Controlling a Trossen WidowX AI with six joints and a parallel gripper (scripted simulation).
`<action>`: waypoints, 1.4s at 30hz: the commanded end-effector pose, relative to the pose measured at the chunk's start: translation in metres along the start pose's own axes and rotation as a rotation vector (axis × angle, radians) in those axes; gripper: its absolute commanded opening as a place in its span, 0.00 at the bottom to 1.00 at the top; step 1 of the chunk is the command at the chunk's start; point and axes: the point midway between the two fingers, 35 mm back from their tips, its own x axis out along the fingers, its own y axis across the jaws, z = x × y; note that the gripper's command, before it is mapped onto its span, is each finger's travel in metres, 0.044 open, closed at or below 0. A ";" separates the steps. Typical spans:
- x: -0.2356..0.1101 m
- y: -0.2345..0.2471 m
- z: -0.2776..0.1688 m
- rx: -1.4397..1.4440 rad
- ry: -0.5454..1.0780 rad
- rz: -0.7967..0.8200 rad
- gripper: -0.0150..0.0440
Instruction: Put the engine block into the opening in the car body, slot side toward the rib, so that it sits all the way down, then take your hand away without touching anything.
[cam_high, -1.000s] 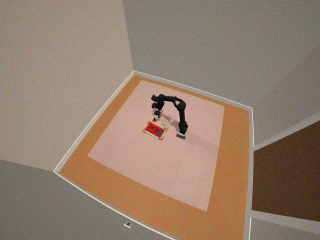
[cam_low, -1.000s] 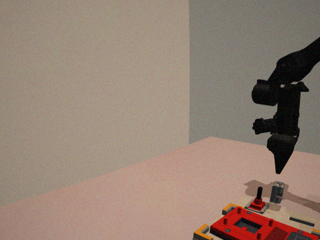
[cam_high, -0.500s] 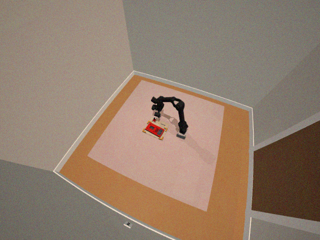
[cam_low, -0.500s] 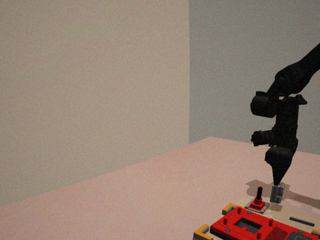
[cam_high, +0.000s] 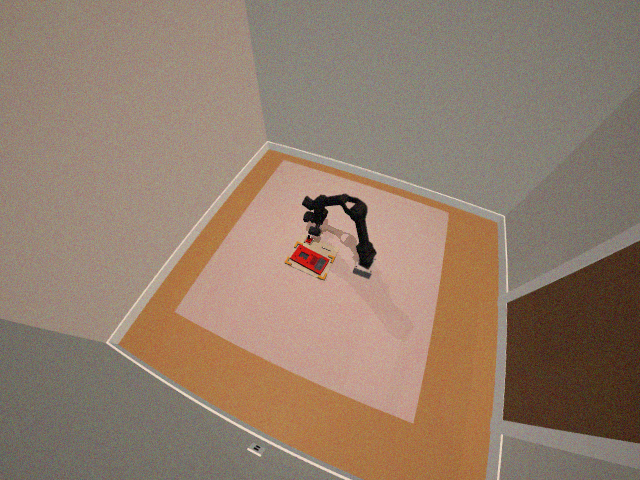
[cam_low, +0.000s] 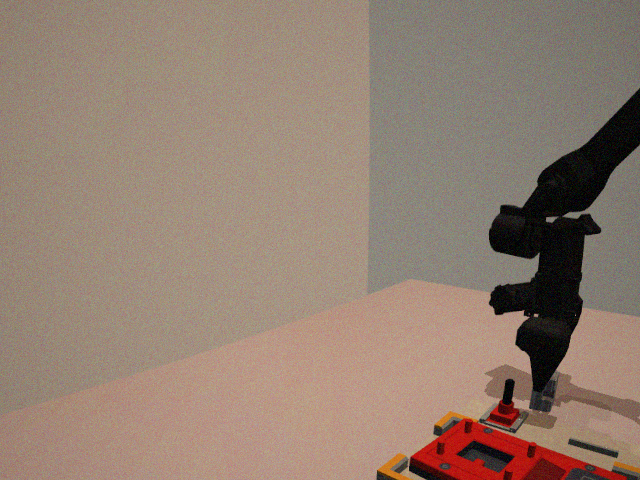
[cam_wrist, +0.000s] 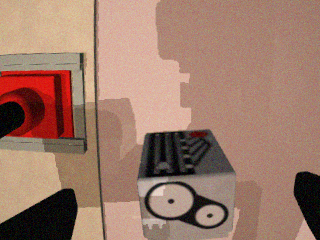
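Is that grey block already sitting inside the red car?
No, the block lies on the pink surface between the open tool's fingers, outside the car.
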 end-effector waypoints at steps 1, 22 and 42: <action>0.008 0.000 -0.002 0.003 0.006 0.000 1.00; 0.031 0.001 -0.003 0.003 0.006 0.000 0.78; 0.018 0.000 -0.001 0.003 0.006 0.000 0.25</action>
